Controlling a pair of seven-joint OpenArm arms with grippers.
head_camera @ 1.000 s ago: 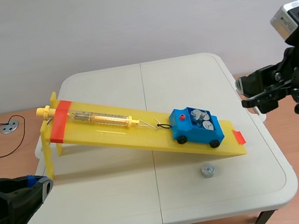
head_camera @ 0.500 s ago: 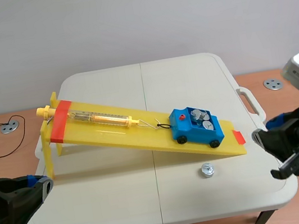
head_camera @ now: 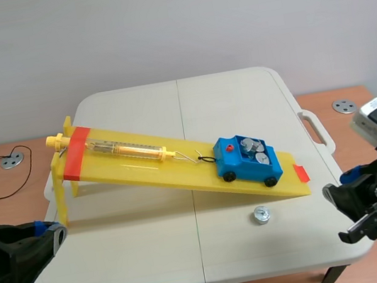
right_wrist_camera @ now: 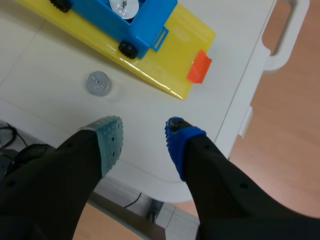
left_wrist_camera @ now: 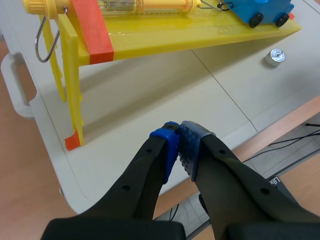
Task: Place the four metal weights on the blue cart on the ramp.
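Observation:
A blue cart stands low on the yellow ramp, with silver weights in its bed; the right wrist view shows its rear end. One loose metal weight lies on the table just in front of the ramp's low end. My right gripper is open, low at the table's right front edge, with the loose weight ahead of its left finger. My left gripper is shut on nothing at the table's left front corner.
A spring scale lies along the ramp, hooked by a wire to the cart. The ramp's high end stands on yellow legs with a red band. The white folding table has handles at both sides.
My right arm dropped from a raised position at the right to a little above table height by the front right edge. The left arm, cart and loose weight have not moved.

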